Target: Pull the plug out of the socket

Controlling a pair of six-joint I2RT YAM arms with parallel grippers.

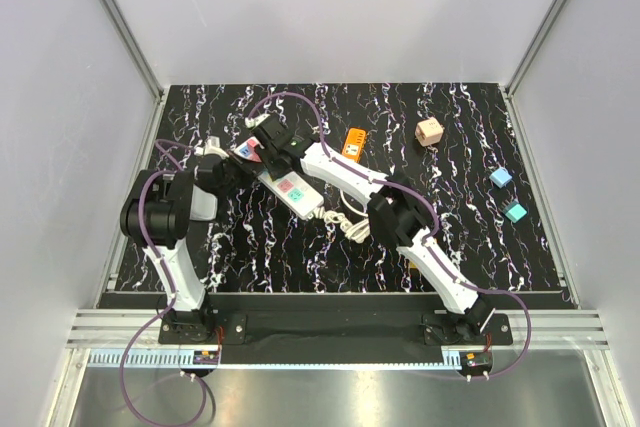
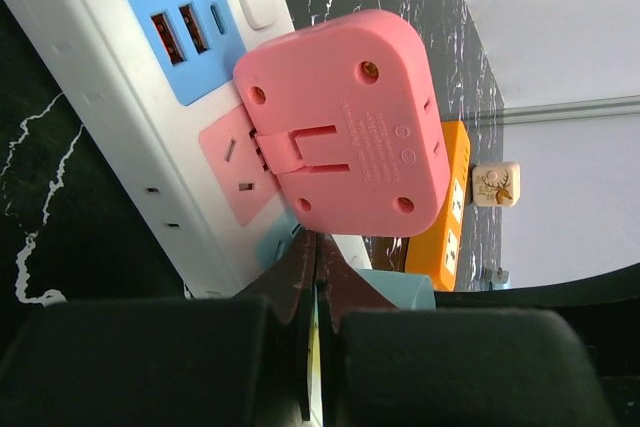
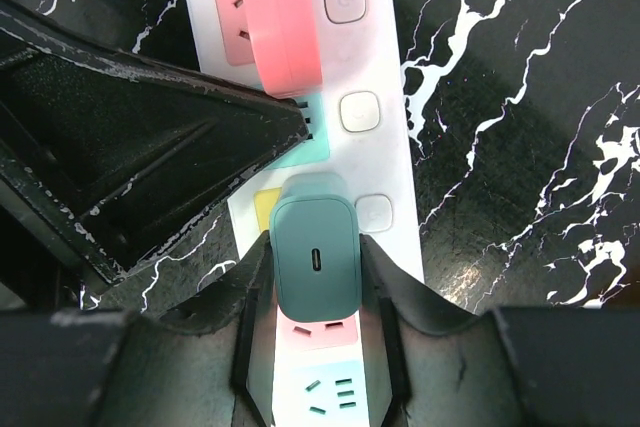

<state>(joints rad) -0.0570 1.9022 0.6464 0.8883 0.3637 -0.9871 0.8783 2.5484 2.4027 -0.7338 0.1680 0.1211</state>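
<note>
Socket [image 3: 385, 97], one; pink plug [image 3: 285, 17], teal plug [image 3: 315, 257]

White socket [image 3: 395, 147] with pastel outlets, a pink plug [image 2: 345, 122], a teal plug [image 3: 315, 257], and a black, white-veined worktop [image 1: 450, 107].

Bright, even light from above throws only soft shadows. The rail [image 1: 330, 359] at six o'clock glares white. Wrist views: power strip [image 3: 372, 57] sharp, black fingers [image 2: 130, 367] at six o'clock blurred.
</note>
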